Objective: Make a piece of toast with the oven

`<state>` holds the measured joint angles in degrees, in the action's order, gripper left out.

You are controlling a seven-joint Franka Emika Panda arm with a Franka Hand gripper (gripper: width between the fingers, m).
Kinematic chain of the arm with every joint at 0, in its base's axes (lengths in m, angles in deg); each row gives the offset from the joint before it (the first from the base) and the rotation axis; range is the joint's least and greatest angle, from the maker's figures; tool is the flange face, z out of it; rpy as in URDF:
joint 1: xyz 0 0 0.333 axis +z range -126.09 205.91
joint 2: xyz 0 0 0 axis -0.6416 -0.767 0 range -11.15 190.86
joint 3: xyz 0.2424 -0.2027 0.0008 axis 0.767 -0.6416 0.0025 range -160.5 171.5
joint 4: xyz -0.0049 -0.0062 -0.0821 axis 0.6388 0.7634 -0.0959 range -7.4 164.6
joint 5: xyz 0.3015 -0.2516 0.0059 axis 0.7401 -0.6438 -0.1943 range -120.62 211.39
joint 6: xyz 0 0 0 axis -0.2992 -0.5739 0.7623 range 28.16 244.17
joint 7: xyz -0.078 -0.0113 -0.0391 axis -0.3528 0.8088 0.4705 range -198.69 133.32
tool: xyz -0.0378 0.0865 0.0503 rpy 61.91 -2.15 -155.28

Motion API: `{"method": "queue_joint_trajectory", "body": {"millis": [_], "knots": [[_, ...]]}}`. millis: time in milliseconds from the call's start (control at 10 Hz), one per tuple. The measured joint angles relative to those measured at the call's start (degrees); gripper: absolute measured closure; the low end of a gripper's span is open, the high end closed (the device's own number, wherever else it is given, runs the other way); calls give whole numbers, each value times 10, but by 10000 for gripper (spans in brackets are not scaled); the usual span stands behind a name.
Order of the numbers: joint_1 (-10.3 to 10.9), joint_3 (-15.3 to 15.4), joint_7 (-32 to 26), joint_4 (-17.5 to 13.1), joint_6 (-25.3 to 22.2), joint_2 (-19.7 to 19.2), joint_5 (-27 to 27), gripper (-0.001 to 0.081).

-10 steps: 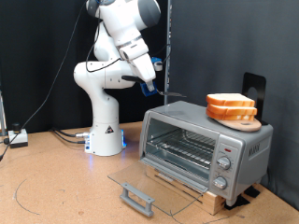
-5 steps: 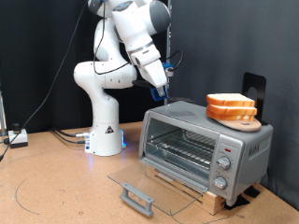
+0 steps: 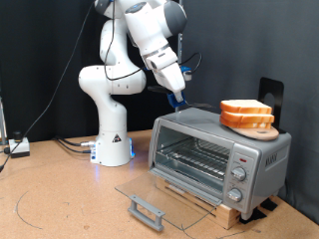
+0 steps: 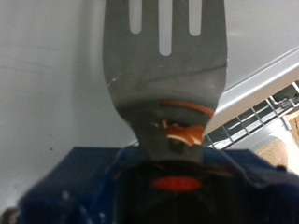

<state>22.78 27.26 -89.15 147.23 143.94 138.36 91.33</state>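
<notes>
Exterior view: gripper (image 3: 180,100), holding a spatula, above oven (image 3: 219,154); toast (image 3: 245,108) lies flat.

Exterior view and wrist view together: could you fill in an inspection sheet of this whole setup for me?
Surface: brown table; the oven sits on a wooden board.
Job's things: oven, glass door folded down open, wire rack bare inside. Three bread slices stacked on a round wooden plate on the oven's top; the piece of toast lies uppermost.
Clutter: nothing seen.
Grippers: end effector is in the air above the oven's top, to the exterior view's left of the bread, carrying a slotted metal spatula.
Cables: a bundle runs from the robot's base to the dark backdrop.
Surroundings: dark backdrop, black stand behind the oven.
</notes>
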Motion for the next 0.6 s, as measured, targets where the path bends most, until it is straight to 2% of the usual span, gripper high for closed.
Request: {"method": "queue_joint_trajectory", "body": {"millis": [600], "knots": [[-2,0,0,-2,1,-4,-7,349]]}}
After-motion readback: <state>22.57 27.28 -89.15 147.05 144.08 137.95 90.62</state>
